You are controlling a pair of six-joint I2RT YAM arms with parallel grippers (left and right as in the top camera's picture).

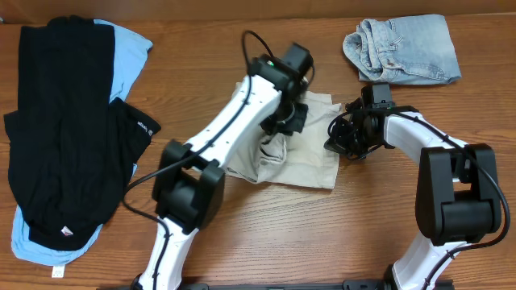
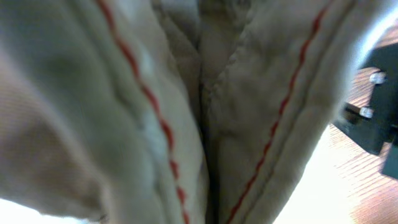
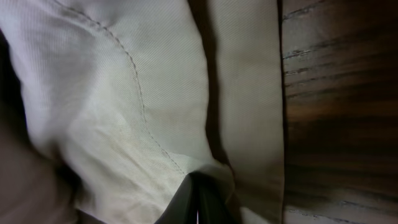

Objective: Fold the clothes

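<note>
The beige shorts [image 1: 314,165] lie mid-desk, nearer the far edge. They look like light, limp cotton, probably best pinched at the stitched seams. The left gripper [image 1: 282,125] is over them and the right gripper [image 1: 343,138] is at their right edge, and both are closed.

Overhead cam is looking straight down on the whole table [image 1: 266,234], so you're getting the wide view. Left wrist cam is sitting v. close on the beige shorts [image 2: 155,93], fabric filling frame. Right wrist cam is hugging the same shorts, w/ table strip at right; overhead is covering both.
</note>
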